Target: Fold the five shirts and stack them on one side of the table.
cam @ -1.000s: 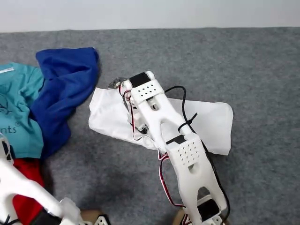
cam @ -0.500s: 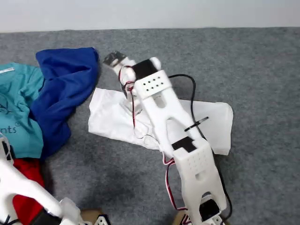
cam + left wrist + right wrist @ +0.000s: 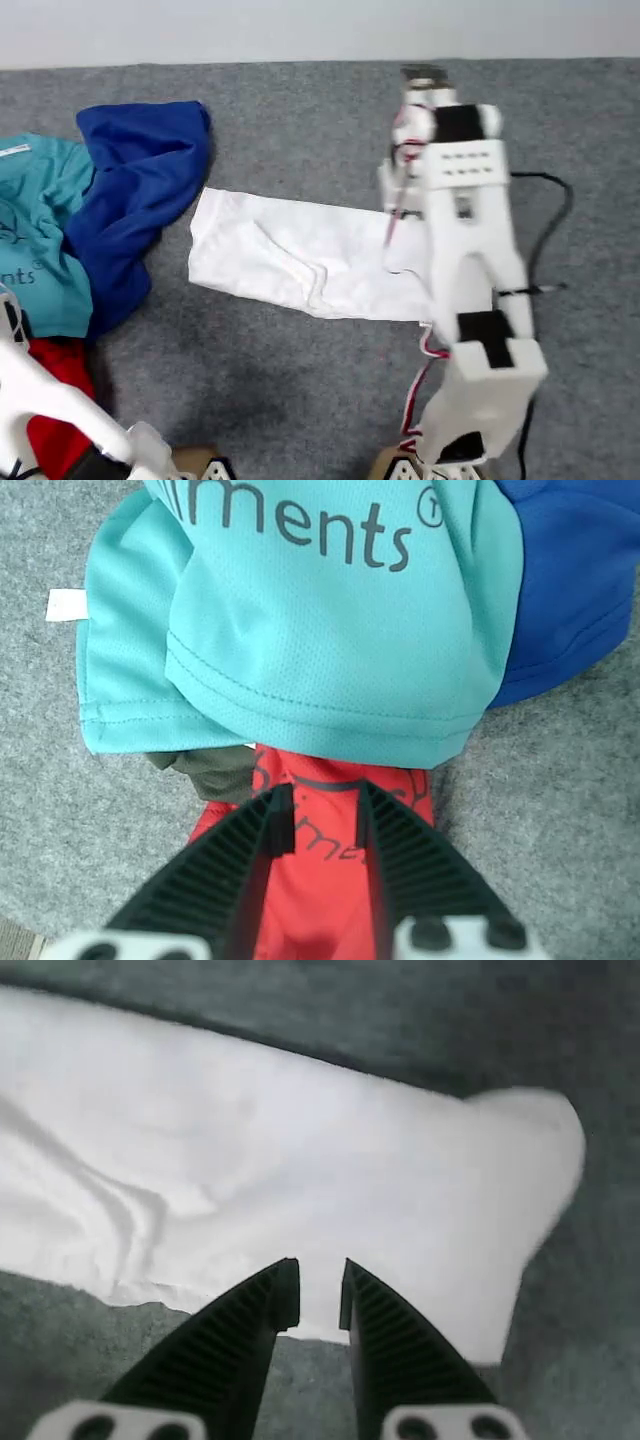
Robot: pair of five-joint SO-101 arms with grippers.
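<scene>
A white shirt [image 3: 300,260] lies folded into a long strip across the middle of the grey table. My right gripper [image 3: 420,80] hangs over the strip's right part; in its wrist view the right gripper [image 3: 318,1290] stands open by a narrow gap above the white shirt [image 3: 300,1160], holding nothing. At the left lie a blue shirt [image 3: 140,190], a teal shirt [image 3: 35,230] and a red shirt [image 3: 55,400] in a loose heap. My left gripper [image 3: 320,815] hovers open over the red shirt [image 3: 320,900], just below the teal shirt's [image 3: 300,610] hem.
A dark cloth [image 3: 205,770] peeks out between the teal and red shirts. The blue shirt [image 3: 570,570] overlaps the teal one. Bare grey felt [image 3: 560,150] spreads on the right and along the far edge. The left arm's white body [image 3: 50,410] sits at the near left corner.
My right arm has swung from the white shirt's left part up and to the right, uncovering the shirt. The shirt's right end now lies under the arm. The left arm has not moved.
</scene>
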